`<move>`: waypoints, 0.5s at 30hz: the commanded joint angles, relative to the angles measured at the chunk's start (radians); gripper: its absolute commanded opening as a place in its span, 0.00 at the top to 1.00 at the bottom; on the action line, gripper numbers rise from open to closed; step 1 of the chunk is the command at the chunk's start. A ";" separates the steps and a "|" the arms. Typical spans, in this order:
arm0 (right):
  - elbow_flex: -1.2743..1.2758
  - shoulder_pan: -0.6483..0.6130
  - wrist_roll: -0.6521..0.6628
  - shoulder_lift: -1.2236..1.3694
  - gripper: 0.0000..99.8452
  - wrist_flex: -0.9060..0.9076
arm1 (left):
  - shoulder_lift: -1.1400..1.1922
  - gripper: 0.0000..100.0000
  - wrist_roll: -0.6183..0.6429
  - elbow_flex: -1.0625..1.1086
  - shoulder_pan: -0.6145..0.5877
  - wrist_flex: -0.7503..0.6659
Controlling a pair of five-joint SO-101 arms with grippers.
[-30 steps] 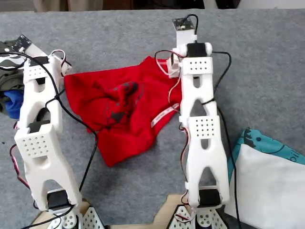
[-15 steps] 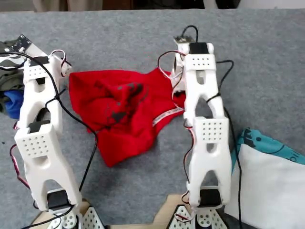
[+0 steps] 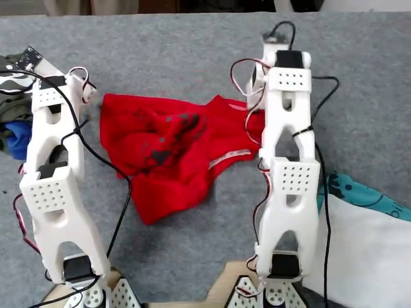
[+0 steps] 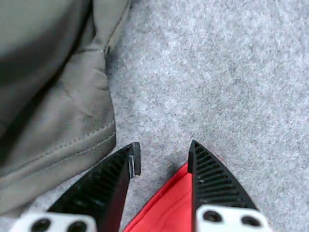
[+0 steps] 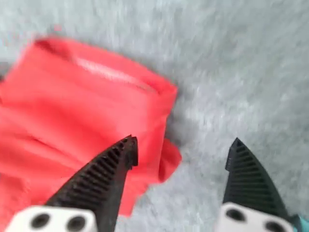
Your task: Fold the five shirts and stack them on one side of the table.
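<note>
A crumpled red shirt (image 3: 160, 154) with a dark print lies in the middle of the grey table. My left gripper (image 3: 82, 90) is at the shirt's left corner. In the left wrist view it (image 4: 161, 147) is open, and a red edge (image 4: 164, 208) lies between the bases of its fingers. My right gripper (image 3: 255, 96) hovers at the shirt's right edge. In the right wrist view it (image 5: 183, 141) is wide open, one finger over the red cloth (image 5: 72, 106) and the other over bare table.
An olive garment (image 3: 9, 83) and a blue one (image 3: 16, 138) are heaped at the table's left edge; the olive cloth (image 4: 48, 96) lies close to my left gripper. A white folded shirt (image 3: 359, 244) on a teal one (image 3: 347, 189) sits at the front right.
My right arm has swung to the right, and the red shirt has slid and stretched rightward with it, away from the left gripper. The left arm has stayed still.
</note>
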 commanded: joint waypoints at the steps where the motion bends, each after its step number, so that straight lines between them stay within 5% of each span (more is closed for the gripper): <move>1: -0.065 -0.024 -0.043 -0.073 0.72 -0.091 | -0.016 0.83 0.002 -0.003 0.005 -0.012; 7: -0.071 -0.061 -0.095 0.027 0.75 -0.129 | -0.016 0.83 0.002 -0.003 0.005 -0.012; 15: -0.114 -0.054 -0.226 0.041 0.75 0.046 | -0.016 0.83 0.002 -0.003 0.005 -0.014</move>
